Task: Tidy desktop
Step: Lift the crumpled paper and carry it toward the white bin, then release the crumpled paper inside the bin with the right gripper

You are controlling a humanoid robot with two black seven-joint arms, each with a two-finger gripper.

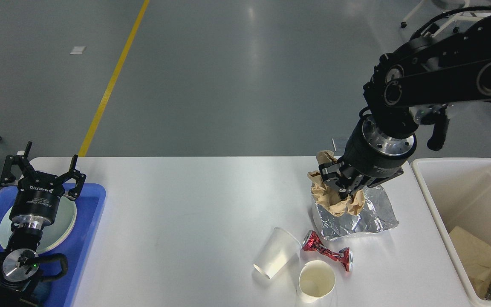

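The white desktop fills the lower half of the head view. My right gripper is shut on a crumpled brown paper wad, held above the silver foil sheet at the right side. In front lie a white paper cup on its side, a crushed red can and an upright paper cup. My left gripper stands open at the far left over the blue tray, holding nothing.
A cream plastic bin stands at the desktop's right end with a tan paper item inside. The blue tray holds a pale round plate. A wheeled chair base stands on the grey floor behind.
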